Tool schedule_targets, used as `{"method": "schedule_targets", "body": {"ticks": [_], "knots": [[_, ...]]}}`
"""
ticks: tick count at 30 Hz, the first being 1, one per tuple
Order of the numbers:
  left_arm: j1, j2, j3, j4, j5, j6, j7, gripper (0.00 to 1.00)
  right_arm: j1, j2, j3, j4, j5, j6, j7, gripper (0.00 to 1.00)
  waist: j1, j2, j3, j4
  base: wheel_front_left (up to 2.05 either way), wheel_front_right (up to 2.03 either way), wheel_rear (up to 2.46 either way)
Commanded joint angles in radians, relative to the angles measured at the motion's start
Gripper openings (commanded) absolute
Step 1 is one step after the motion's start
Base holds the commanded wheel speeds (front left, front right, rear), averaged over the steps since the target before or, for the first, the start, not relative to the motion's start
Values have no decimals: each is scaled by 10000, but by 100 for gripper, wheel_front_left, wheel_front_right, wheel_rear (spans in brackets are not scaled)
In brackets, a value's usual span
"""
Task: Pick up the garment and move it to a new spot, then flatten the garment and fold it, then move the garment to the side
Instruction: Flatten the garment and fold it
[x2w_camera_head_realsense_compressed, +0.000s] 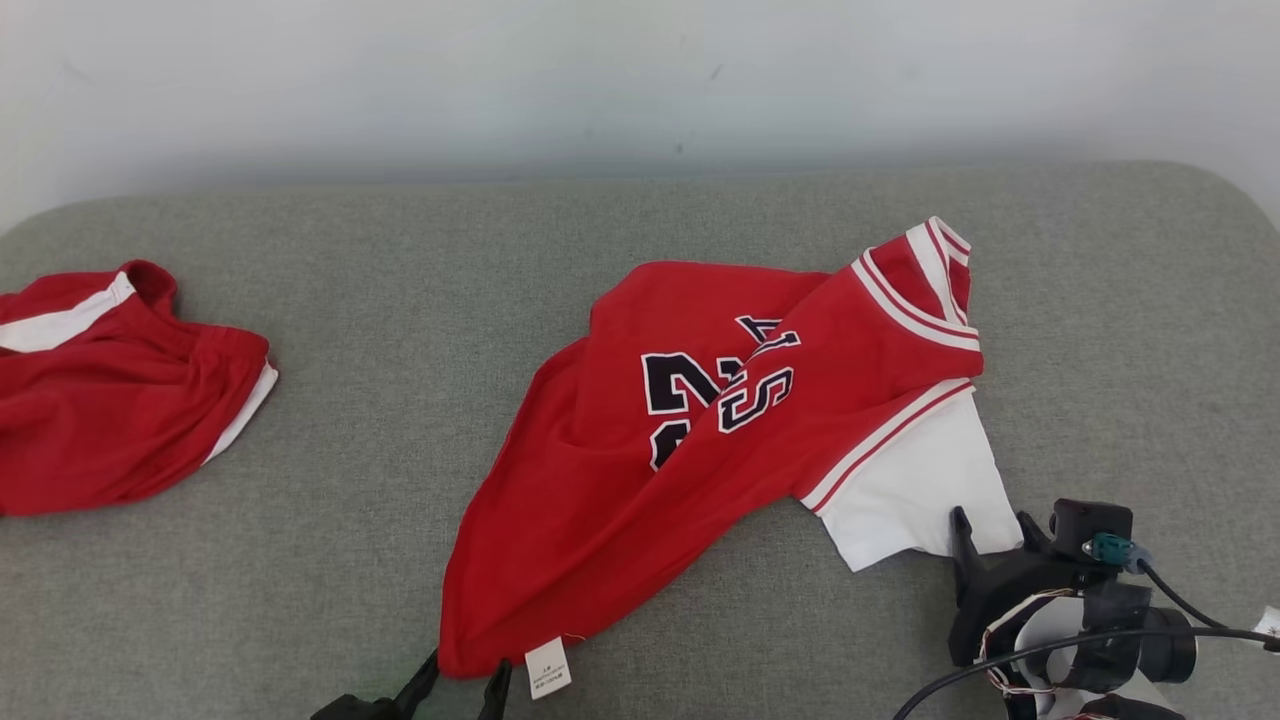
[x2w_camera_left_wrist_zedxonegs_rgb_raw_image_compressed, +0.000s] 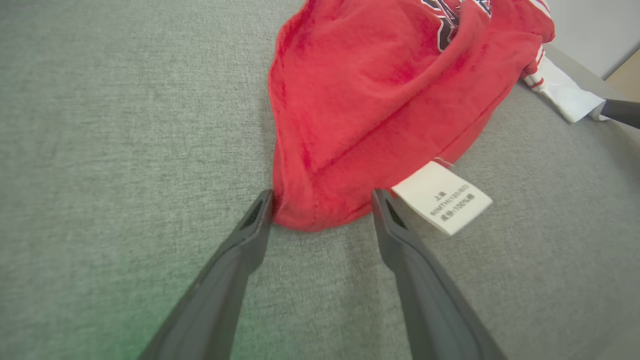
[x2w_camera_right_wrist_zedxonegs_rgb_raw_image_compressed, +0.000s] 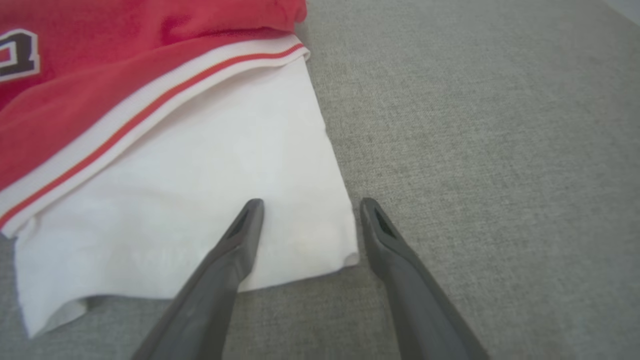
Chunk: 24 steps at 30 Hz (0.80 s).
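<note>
The garment (x2w_camera_head_realsense_compressed: 700, 420) is a red jersey with dark numbers and a white sleeve, lying crumpled across the middle of the grey cushion (x2w_camera_head_realsense_compressed: 400, 260). Its bottom hem corner (x2w_camera_left_wrist_zedxonegs_rgb_raw_image_compressed: 315, 210) lies between the tips of my left gripper (x2w_camera_left_wrist_zedxonegs_rgb_raw_image_compressed: 322, 200), which is open and straddles that corner; a white care label (x2w_camera_left_wrist_zedxonegs_rgb_raw_image_compressed: 442, 197) sticks out beside the right finger. My left gripper (x2w_camera_head_realsense_compressed: 465, 680) shows at the bottom edge of the head view. My right gripper (x2w_camera_right_wrist_zedxonegs_rgb_raw_image_compressed: 310, 207) is open over the lower corner of the white sleeve (x2w_camera_right_wrist_zedxonegs_rgb_raw_image_compressed: 200, 200), one finger over the cloth, one beside it. In the head view the right gripper (x2w_camera_head_realsense_compressed: 990, 530) sits at the sleeve's edge.
A second red garment with white trim (x2w_camera_head_realsense_compressed: 110, 390) lies at the cushion's left edge. A pale wall (x2w_camera_head_realsense_compressed: 640, 80) stands behind the cushion. Cables (x2w_camera_head_realsense_compressed: 1180, 610) hang around my right wrist at the lower right. Bare grey cushion lies between the two garments.
</note>
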<state>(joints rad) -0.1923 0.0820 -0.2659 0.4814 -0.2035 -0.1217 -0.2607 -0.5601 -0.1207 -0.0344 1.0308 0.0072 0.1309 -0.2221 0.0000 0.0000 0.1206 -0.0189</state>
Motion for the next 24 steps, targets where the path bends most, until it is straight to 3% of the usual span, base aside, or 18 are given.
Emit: {"method": "schedule_targets", "body": {"ticks": [1,2,3,5,8,9,10,16,20,24], "knots": [[5,19,16,111,-54,-13,-35,100,220,152,92,291,56,-3,84,65,0,0,-24,-12,0,0,0],[-51,42,38,198,-20,39,-36,100,212,200,167,370,94,-1,95,44,0,0,-37,-23,0,0,0],[-115,80,55,255,33,85,-37,100,191,247,247,440,136,-1,93,33,0,0,-46,-39,0,0,0],[-218,98,138,321,45,148,-38,100,116,267,353,533,196,-1,32,2,0,0,-62,-66,0,0,0],[-333,85,105,484,55,121,-39,100,66,252,518,698,334,-3,-17,0,0,0,-106,-89,0,0,0],[-380,75,44,502,72,98,-39,56,51,254,581,748,386,-3,-12,0,0,0,-120,-92,0,0,0],[-404,59,-25,541,51,68,-39,0,24,261,657,755,416,-3,-53,0,0,0,-135,-95,0,0,0],[-217,132,83,338,-2,108,-42,0,15,326,1065,473,890,-1,-310,0,0,0,-327,-103,0,0,0],[42,299,287,-264,19,156,-42,0,186,393,1560,-163,1818,-1,-405,0,0,0,-530,-42,0,0,0],[274,456,431,-812,71,216,-43,0,501,81,2202,-928,2497,-3,-420,0,0,0,-699,-16,0,0,0]]}}
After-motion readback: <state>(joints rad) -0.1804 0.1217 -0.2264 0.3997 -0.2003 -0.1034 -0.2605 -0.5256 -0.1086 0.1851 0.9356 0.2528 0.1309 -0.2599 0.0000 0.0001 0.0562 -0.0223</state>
